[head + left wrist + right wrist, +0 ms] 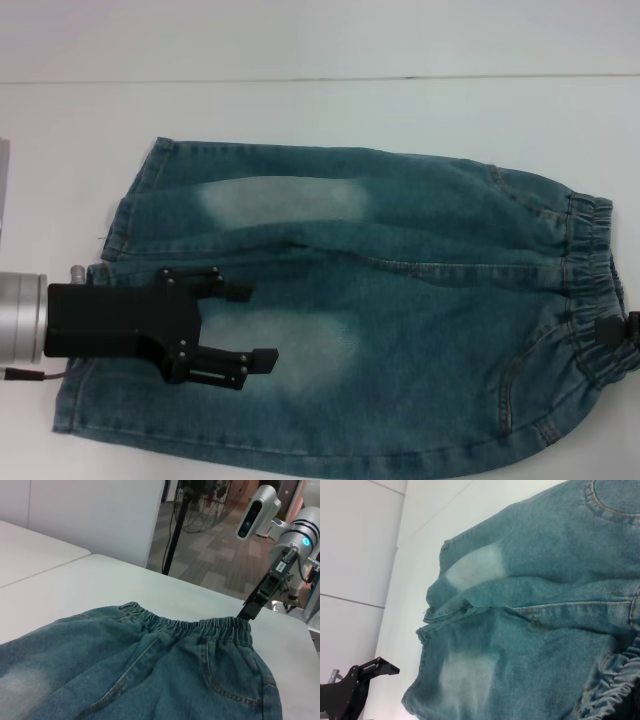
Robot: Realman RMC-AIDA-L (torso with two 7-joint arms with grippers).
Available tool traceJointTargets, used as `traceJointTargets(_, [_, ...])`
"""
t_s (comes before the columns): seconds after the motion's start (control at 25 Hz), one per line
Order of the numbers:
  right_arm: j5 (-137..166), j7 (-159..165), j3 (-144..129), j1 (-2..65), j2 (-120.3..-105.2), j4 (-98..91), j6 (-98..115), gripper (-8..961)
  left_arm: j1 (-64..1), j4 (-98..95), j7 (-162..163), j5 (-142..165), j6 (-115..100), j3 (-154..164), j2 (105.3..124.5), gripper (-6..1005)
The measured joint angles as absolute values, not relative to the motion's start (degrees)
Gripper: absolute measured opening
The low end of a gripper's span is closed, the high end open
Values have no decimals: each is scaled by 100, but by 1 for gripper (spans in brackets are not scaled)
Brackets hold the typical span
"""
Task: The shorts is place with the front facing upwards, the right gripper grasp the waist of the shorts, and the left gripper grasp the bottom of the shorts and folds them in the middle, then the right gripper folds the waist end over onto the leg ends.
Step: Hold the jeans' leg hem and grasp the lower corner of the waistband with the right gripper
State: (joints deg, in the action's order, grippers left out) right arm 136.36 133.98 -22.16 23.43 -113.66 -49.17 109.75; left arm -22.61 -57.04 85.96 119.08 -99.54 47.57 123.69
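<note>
Denim shorts [380, 300] flat; fan [202, 502] behind.

The head camera looks steeply down on the white counter [320, 110], filling its frame with the faded blue denim shorts [400, 300]. The left wrist camera sits low near the leg ends, facing the elastic waistband [200, 627]. The right wrist camera, close at the waist, faces back along both legs.

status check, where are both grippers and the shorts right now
Left gripper open, over the near leg, not gripping. Right gripper at the waistband edge, grip unclear. Shorts flat on the table, front up, unfolded. Nothing in the way.
</note>
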Motion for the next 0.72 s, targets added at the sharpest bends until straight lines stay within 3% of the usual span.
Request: traceJointTargets(0.72, [13487,13220,-2139,2279,-11447,-5060,11061,438,-2250,-5704,8595,11933,-9944,4758,12384,933])
